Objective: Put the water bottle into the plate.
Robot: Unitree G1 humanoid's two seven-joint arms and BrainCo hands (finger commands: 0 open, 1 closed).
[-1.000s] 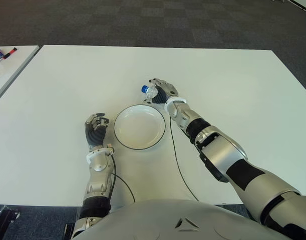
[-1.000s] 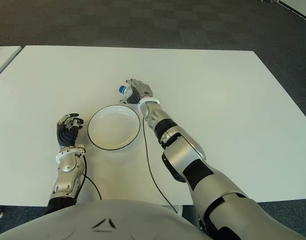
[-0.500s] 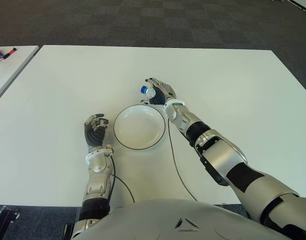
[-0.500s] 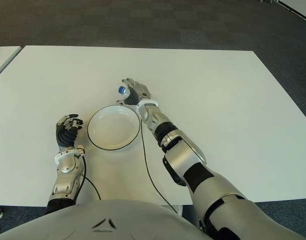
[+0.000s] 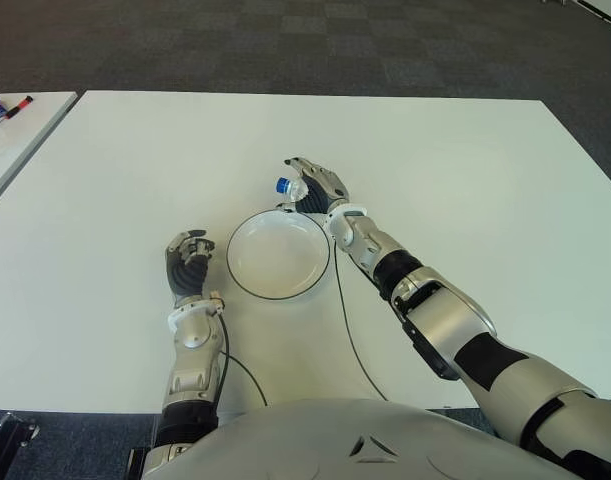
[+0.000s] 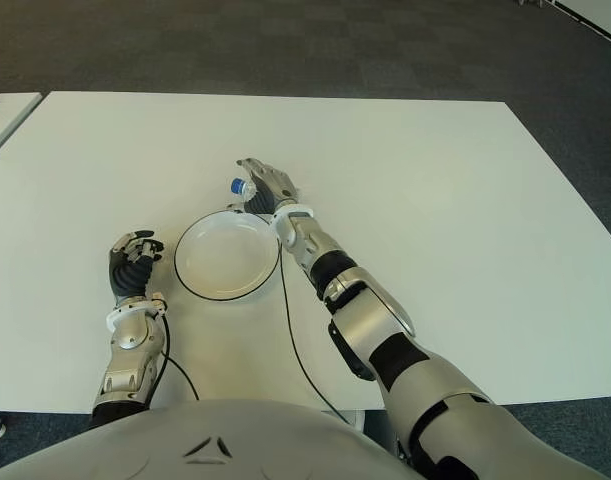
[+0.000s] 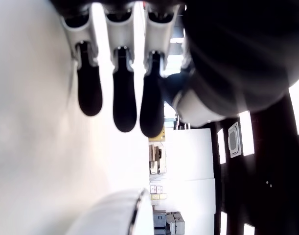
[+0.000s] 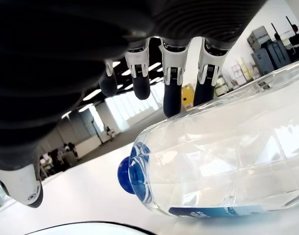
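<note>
A clear water bottle (image 5: 295, 189) with a blue cap (image 8: 126, 175) lies sideways in my right hand (image 5: 315, 185), just past the far rim of the plate. The fingers (image 8: 172, 93) reach over the bottle's body (image 8: 218, 156), and the cap points to my left. The white plate (image 5: 277, 262) with a dark rim sits on the white table (image 5: 465, 170) in front of me with nothing in it. My left hand (image 5: 188, 262) shows to the left of the plate, its fingers (image 7: 121, 98) curled and holding nothing.
A thin black cable (image 5: 350, 330) runs from my right wrist back across the table toward my body. A second white table (image 5: 25, 125) with markers stands at the far left. Dark carpet lies beyond the far edge.
My right hand has shifted a little to the left with the bottle, closer to the plate's far rim. The left hand has barely moved.
</note>
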